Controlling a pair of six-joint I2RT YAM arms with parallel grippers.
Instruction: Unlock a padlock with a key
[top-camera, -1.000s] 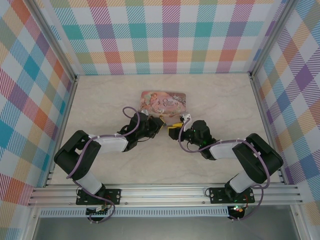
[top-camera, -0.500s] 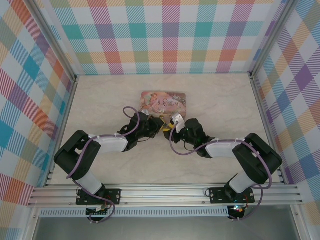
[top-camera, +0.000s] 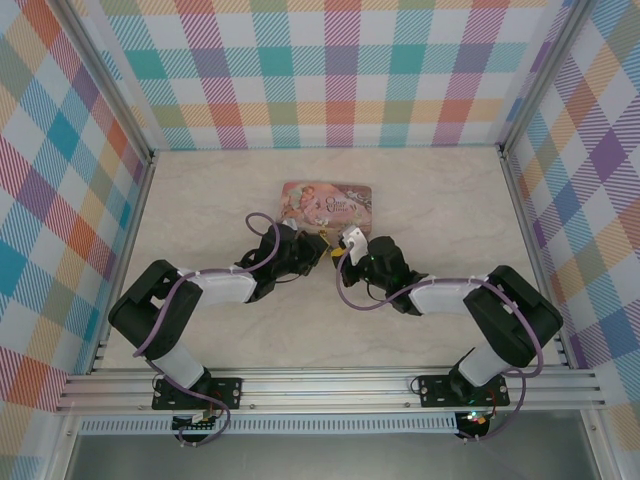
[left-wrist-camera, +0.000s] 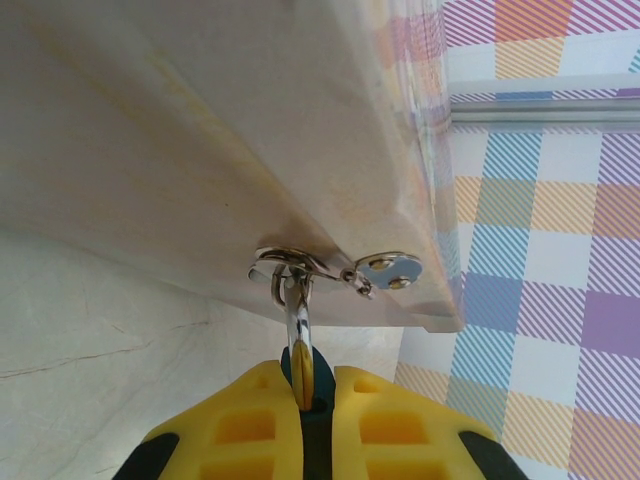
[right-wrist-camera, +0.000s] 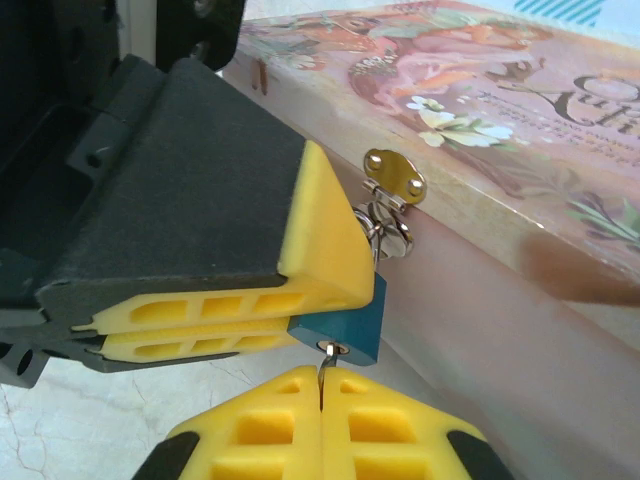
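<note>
Padlock (right-wrist-camera: 352, 325) is hanging off the clasp (right-wrist-camera: 393, 180) on the front side of the pink tin (right-wrist-camera: 480, 90), and my left gripper (left-wrist-camera: 305, 385) is squeezing its blue body tight between the yellow pads. Over on the right, my right gripper (right-wrist-camera: 322, 395) is pinching fully closed on the key (right-wrist-camera: 323, 368), which is sticking into the padlock's near end.

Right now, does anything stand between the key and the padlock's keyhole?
Nothing visible does. The key, pinched in the right end effector, touches the keyhole of the padlock, which the left end effector clamps by its sides.
</note>
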